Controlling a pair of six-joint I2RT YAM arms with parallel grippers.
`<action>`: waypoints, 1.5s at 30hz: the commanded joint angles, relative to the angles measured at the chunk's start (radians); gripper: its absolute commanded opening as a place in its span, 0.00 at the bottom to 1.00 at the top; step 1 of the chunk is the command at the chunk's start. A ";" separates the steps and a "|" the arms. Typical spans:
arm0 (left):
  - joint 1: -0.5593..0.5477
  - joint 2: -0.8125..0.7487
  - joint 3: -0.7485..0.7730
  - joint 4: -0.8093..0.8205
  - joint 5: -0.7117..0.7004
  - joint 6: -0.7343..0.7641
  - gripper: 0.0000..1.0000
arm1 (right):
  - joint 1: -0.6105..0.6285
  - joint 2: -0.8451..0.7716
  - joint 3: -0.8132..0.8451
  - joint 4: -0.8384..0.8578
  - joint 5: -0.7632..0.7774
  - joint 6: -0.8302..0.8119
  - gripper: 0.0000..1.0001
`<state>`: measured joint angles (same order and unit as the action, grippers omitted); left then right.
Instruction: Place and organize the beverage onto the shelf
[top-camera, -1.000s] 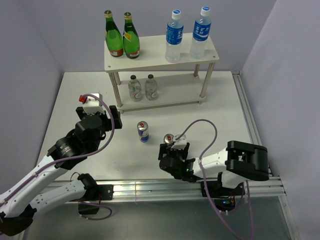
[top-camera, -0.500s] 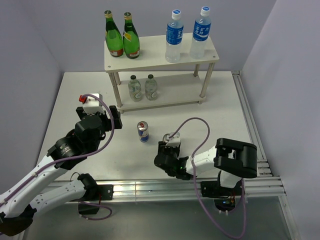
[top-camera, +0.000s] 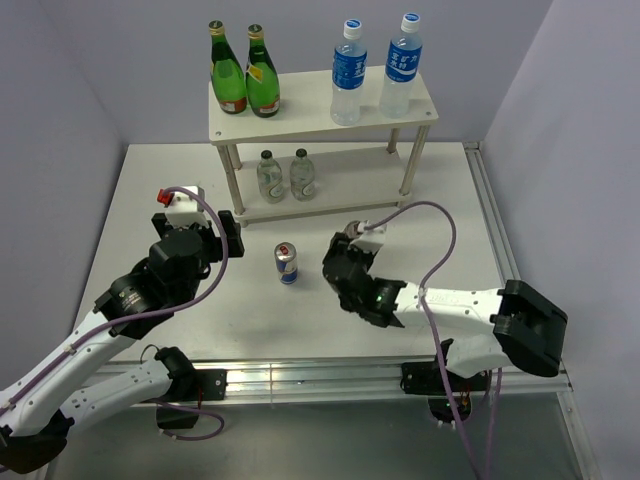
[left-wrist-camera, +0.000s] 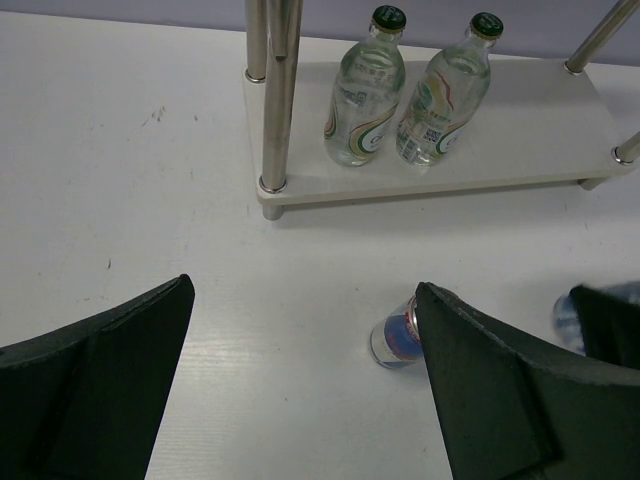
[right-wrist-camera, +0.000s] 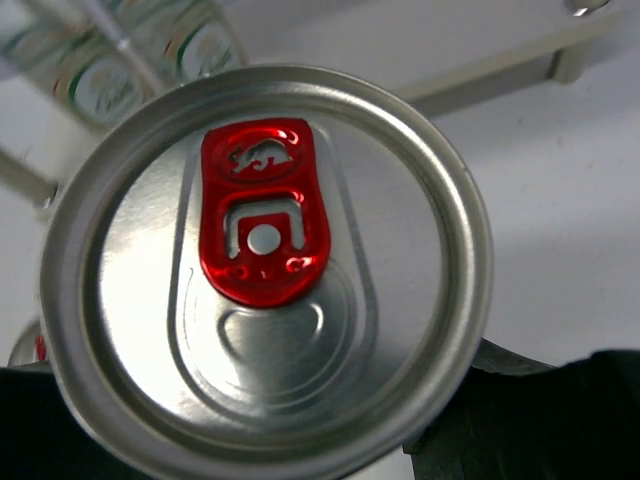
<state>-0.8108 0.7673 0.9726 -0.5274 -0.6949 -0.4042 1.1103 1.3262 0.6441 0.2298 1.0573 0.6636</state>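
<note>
My right gripper (top-camera: 349, 252) is shut on a slim blue-silver can (top-camera: 351, 230), held upright above the table in front of the shelf (top-camera: 320, 112). The can's silver top with its red tab (right-wrist-camera: 262, 215) fills the right wrist view, my dark fingers (right-wrist-camera: 560, 410) below it. A second can (top-camera: 286, 263) (left-wrist-camera: 397, 338) stands on the table to the left. My left gripper (top-camera: 197, 232) (left-wrist-camera: 300, 380) hovers open and empty, left of that can. Two water bottles (top-camera: 348, 72) stand on the top board. Two small green-capped bottles (top-camera: 285, 175) (left-wrist-camera: 366, 90) stand on the lower board.
Two green glass bottles (top-camera: 245, 75) occupy the top board's left end. The shelf's round posts (left-wrist-camera: 272, 100) stand between the tiers. The lower board's right half (top-camera: 360, 180) is bare. A metal rail (top-camera: 500, 250) runs along the table's right edge.
My right gripper has shut on the near can, lifted it and carried it away from the front edge toward the shelf. The left arm has not moved.
</note>
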 joint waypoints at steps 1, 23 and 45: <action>0.005 -0.006 0.005 0.026 0.011 0.024 0.99 | -0.108 -0.027 0.081 0.055 -0.035 -0.088 0.00; 0.005 0.012 0.003 0.029 0.029 0.027 0.99 | -0.622 0.399 0.474 0.158 -0.315 -0.236 0.00; 0.005 0.017 0.001 0.023 0.023 0.019 0.99 | -0.724 0.590 0.663 0.045 -0.316 -0.263 0.06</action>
<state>-0.8101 0.7830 0.9707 -0.5243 -0.6773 -0.4011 0.3943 1.9129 1.2301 0.2604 0.7139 0.3962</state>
